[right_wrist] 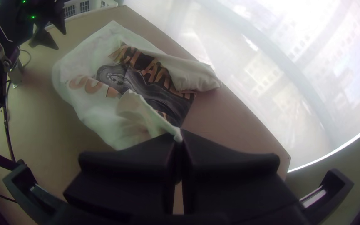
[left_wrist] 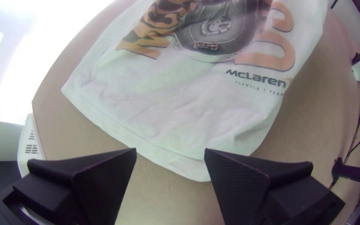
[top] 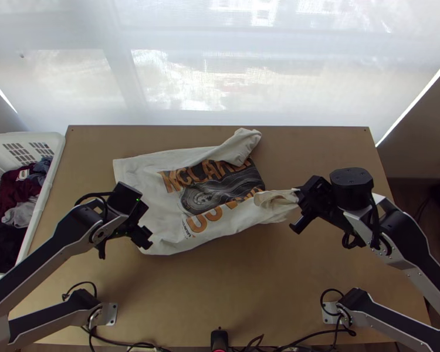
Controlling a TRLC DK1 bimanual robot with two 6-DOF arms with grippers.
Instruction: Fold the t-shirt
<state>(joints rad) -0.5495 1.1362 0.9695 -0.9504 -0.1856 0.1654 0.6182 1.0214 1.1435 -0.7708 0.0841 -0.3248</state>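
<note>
Jaws spread wide, the left gripper hung at the 8 o'clock side of the t-shirt, with nothing between its fingers. The right gripper, at the shirt's 3 o'clock end, had its jaws pressed together on a gathered tip of pale cloth. With 12 o'clock at the counter's far edge, the shirt lay on the counter from the middle out toward 10 o'clock, its hem at 9 o'clock and its dark and orange print facing up. A long flap lay turned in over part of the print, its end poking out toward 1 o'clock. Below it, the cloth ran in loose folds to the tip in the right gripper. The hem side was spread fairly flat, with soft wrinkles. At 9 o'clock, beside the counter, stood a white basket of crumpled clothes. Black cables trailed along the 6 o'clock edge.
</note>
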